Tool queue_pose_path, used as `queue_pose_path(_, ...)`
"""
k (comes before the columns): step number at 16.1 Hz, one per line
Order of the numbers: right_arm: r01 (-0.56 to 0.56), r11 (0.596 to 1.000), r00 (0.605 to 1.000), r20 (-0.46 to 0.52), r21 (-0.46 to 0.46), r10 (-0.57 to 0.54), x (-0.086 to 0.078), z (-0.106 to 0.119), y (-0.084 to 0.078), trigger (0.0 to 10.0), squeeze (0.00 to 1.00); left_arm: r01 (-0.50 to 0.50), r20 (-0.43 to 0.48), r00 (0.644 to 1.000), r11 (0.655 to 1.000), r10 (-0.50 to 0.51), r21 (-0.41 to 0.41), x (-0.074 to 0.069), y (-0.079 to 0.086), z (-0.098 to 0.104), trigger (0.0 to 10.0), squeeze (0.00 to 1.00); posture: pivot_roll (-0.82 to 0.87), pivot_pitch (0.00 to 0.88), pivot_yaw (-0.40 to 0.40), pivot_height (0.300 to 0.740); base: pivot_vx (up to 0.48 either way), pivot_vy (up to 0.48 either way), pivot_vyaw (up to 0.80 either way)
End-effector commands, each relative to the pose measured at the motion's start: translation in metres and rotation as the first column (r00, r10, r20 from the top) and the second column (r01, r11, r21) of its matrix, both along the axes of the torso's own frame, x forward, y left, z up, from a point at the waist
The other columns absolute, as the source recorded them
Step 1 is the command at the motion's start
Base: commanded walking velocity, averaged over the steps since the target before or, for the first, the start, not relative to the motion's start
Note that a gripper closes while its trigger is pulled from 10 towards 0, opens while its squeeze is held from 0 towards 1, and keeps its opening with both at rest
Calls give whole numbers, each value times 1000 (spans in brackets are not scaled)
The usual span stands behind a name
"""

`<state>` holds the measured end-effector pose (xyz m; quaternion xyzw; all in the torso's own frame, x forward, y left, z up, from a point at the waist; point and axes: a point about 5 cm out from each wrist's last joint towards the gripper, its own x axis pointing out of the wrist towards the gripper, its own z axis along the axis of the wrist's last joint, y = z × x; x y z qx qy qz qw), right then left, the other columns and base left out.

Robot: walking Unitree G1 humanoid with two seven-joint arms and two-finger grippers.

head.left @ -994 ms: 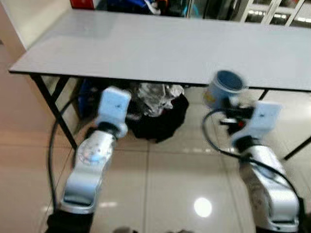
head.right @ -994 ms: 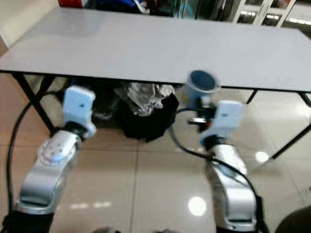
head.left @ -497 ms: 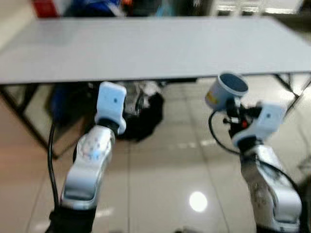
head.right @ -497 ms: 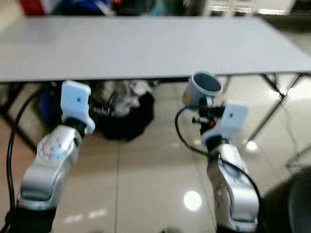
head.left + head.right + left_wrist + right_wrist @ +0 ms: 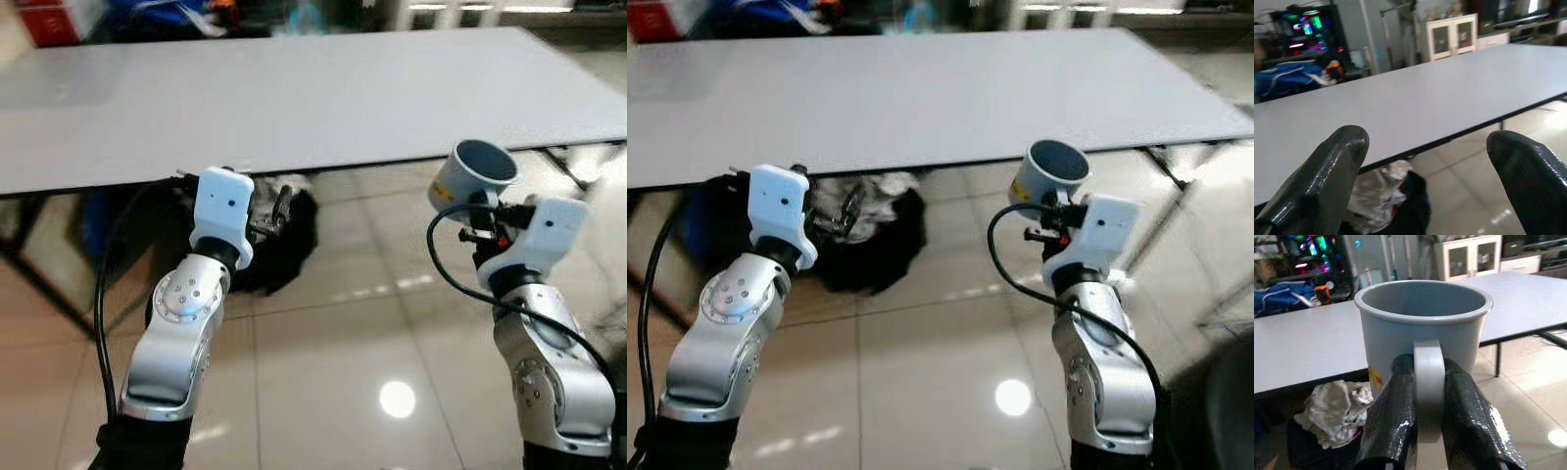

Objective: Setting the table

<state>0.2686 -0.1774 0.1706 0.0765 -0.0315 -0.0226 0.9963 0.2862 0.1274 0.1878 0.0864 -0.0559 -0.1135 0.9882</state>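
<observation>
R gripper (image 5: pixel 1422 431): jaws pinching the loop handle of a pale blue-grey ceramic mug (image 5: pixel 1422 328), upright, mouth up, empty, yellow-and-red label low on one side. Mug held in air just short of the near edge of the wide flat grey tabletop (image 5: pixel 294 88), rim approx. level with it. Tabletop lies straight ahead of the jaws; R arm is the one carrying, so judged next move = forward and up, then set down.

L gripper (image 5: pixel 1425 181): jaws spread, nothing between, fingers (image 5: pixel 1327 171) glossy black, rounded.

Under the tabletop: crumpled pale cloth on black bag (image 5: pixel 279 225); glossy tile floor (image 5: pixel 343 392).
</observation>
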Motion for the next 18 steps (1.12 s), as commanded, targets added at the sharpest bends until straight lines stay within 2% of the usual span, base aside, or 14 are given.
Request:
queue_pose_path(1,18,1000,999,38,-24,-18,1,8,0,10000,0,9,6,1000,1000,-9,8,-2,1,1,10000,0,34,49,-1,740,472,0,0)
queue_pose_path(3,-7,1000,999,34,-11,8,0,7,2,10000,0,13,7,1000,1000,-13,7,-2,1,1,10000,0,32,49,0,740,472,0,0)
queue_pose_path(5,-15,1000,999,34,22,14,0,7,2,10000,0,19,9,1000,1000,-19,6,-2,-1,1,10000,0,32,49,-1,740,472,0,-800)
queue_pose_path(10,-19,1000,999,39,-2,19,1,7,2,10000,0,27,13,1000,1000,-27,8,-2,-1,2,10000,0,32,49,-1,740,472,0,-800)
queue_pose_path(15,-53,998,998,45,-26,55,0,7,6,10000,0,31,16,999,999,-31,13,-4,-3,2,10000,0,30,50,-2,740,472,0,0)
queue_pose_path(18,-67,995,997,38,-79,70,-1,6,8,10000,0,32,15,999,999,-33,14,-4,-3,2,10000,0,30,55,-1,740,470,0,0)
